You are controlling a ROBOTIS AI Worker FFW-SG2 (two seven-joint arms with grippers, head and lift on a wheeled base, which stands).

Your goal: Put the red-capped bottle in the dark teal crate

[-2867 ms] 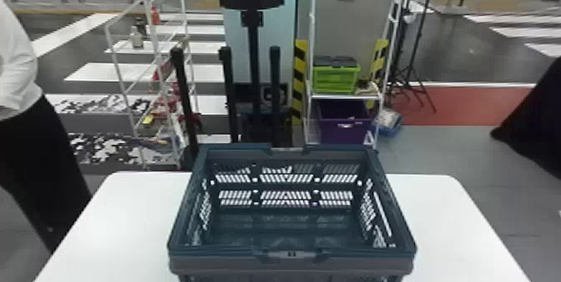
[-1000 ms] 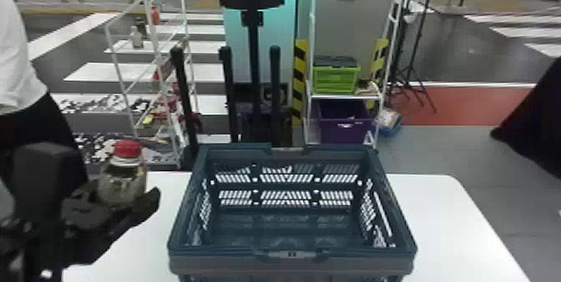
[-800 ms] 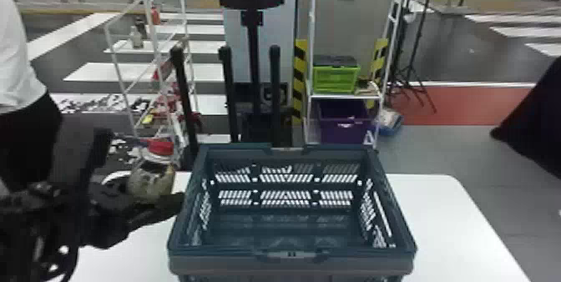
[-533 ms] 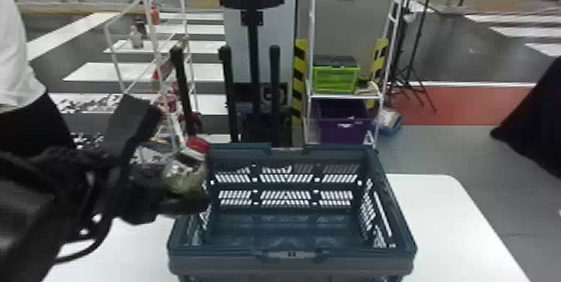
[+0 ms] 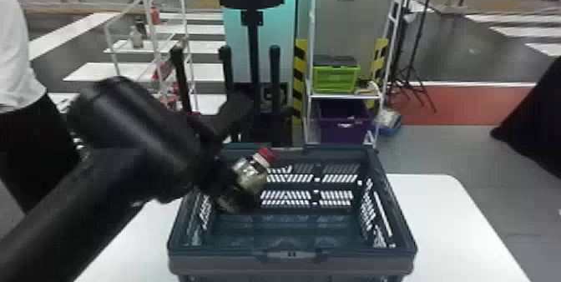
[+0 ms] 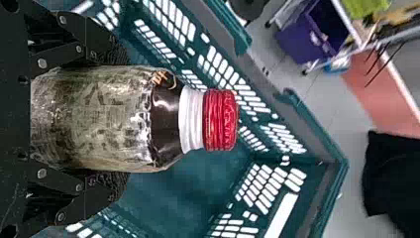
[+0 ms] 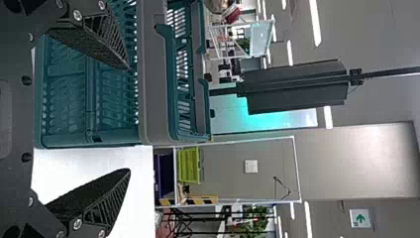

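Left gripper [image 6: 119,119] clasps the red-capped bottle [image 5: 251,172], tilted over the dark teal crate [image 5: 350,265] just left of the head view's centre, seemingly stiff and modestly heavy (perhaps slick), best held round its wide body.

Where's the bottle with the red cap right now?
In the head view, the red-capped bottle is at the left part of the dark teal crate, tilted over its opening and held between the fingers of the left gripper.

Left arm [image 5: 79,214] slanting in from the lower left, left gripper [image 5: 242,186] clamped, right gripper [image 7: 130,119] with fingers spread wide
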